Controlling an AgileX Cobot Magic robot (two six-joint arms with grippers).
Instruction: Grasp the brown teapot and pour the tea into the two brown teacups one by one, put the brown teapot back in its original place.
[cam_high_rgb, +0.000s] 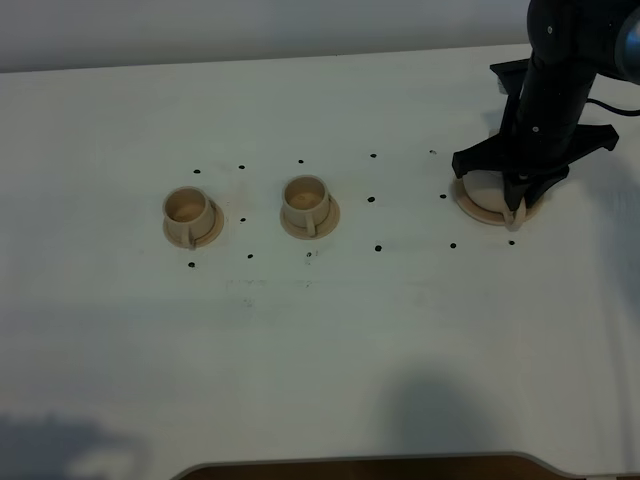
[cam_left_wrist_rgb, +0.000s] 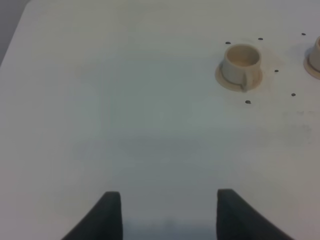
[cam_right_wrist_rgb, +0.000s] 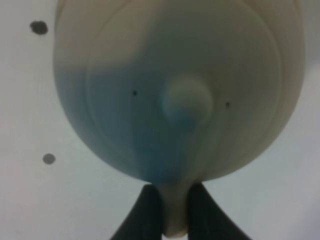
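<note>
Right gripper, upper right of the overhead frame: jaws nearly together, clamped on the loop handle of the brown teapot. In the right wrist view a dark finger presses each side of the handle.

Left gripper: jaws spread wide, nothing between them, only bare surface under them. Not seen in the overhead frame.

White table: fills nearly the whole overhead frame.

Brown teapot: upright, over the large saucer at upper right. The saucer rim shows to the left of the pot. Cannot tell whether the pot base touches the saucer. Lid on, round knob centred.

Far-left teacup: left of centre, upright on its own small saucer. Also in the left wrist view, at upper right.

Middle teacup: near frame centre, upright on its small saucer, near the first cup but apart from it, well apart from the teapot.

Black dots: scattered on the table around the cups and the pot.
</note>
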